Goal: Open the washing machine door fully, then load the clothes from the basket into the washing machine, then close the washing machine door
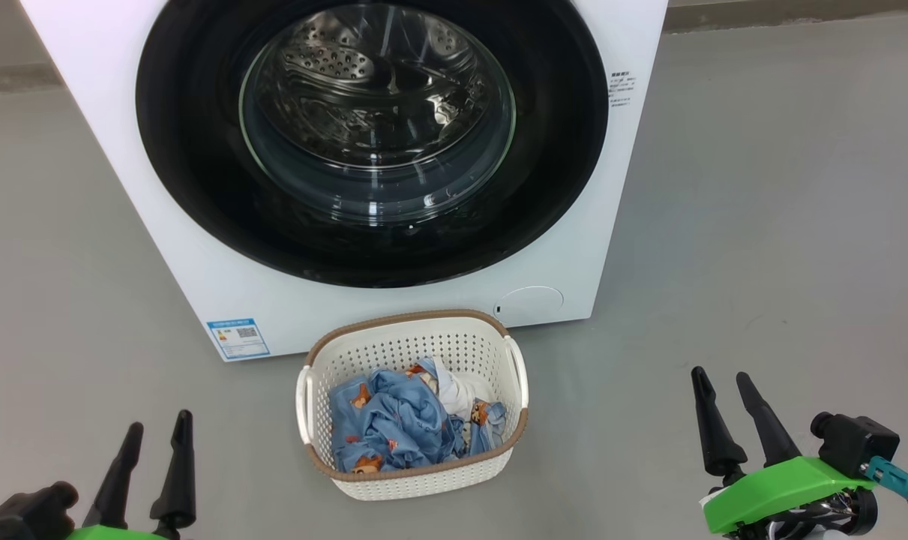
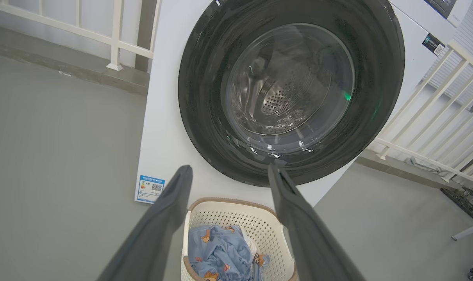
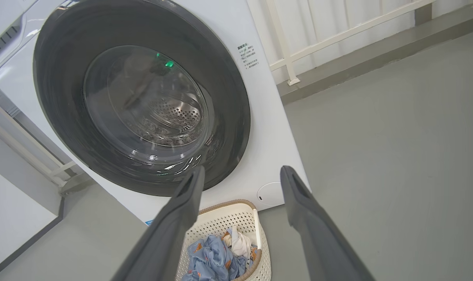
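Note:
The white washing machine (image 1: pixel 394 307) faces me, and its round black-rimmed door (image 1: pixel 191 172) sits shut against the front, the steel drum visible through the glass. On the floor just before it stands the cream basket (image 1: pixel 416 480) holding the clothes (image 1: pixel 394 424), blue printed fabric with a white piece. My left gripper (image 1: pixel 157 427) is at the lower left, open and empty, well left of the basket. At the lower right my right gripper (image 1: pixel 723 382) is also open and empty. Both wrist views look at the door (image 2: pixel 205 117) (image 3: pixel 60 117) over the basket (image 2: pixel 236 214) (image 3: pixel 228 220).
Grey floor (image 1: pixel 761 225) spreads to both sides of the machine. A blue sticker (image 1: pixel 238 338) and a round flap (image 1: pixel 528 304) mark the lower front. White railings (image 2: pixel 115 43) (image 3: pixel 298 50) stand behind and beside the machine.

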You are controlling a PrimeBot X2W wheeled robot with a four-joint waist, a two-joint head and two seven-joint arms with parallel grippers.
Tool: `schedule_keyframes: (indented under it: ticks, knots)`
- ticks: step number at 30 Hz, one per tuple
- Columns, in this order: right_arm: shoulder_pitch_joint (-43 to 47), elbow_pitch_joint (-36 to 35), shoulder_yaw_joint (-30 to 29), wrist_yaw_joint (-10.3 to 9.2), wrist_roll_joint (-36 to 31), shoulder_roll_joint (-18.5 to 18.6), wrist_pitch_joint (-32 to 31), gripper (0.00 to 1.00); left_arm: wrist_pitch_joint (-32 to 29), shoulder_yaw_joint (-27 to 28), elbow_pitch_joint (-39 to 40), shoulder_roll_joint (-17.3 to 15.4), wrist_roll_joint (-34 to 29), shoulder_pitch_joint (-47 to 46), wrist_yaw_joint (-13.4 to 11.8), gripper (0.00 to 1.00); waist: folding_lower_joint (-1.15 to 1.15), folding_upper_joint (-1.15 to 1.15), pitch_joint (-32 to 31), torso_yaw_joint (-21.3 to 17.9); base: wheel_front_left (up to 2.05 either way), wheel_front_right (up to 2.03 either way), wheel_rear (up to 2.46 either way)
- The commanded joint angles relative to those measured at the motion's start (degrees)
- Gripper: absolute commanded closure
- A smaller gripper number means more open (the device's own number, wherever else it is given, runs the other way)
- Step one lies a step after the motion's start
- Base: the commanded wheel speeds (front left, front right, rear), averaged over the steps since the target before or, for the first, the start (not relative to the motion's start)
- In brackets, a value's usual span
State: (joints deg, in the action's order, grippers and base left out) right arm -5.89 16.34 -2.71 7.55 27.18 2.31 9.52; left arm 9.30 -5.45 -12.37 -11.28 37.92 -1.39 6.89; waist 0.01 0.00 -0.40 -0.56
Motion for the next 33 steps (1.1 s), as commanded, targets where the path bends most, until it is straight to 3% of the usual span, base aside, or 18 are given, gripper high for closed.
schedule_keyframes:
  ticks: [1,22,33]
  knots:
    - [-2.7,-1.7,1.3,-0.05,-2.0,0.3,0.8,0.0,1.0,1.4,1.7,-2.0,-1.5,-1.4,0.4,0.0,0.0,0.0,0.0,0.0,0.0,0.0,0.0]
    - [-3.8,-1.4,1.9,-0.06,-15.1,0.5,4.3,0.0,4.5,0.8,1.3,-3.8,-12.9,-1.2,0.6,0.0,0.0,0.0,-0.2,-0.2,0.0,0.0,0.0]
    - [-4.2,-1.0,2.2,-0.06,-19.1,0.6,5.5,0.0,5.7,0.9,0.7,-4.2,-15.9,-1.2,0.6,0.0,0.0,0.0,-0.3,-0.2,0.0,0.0,0.0]
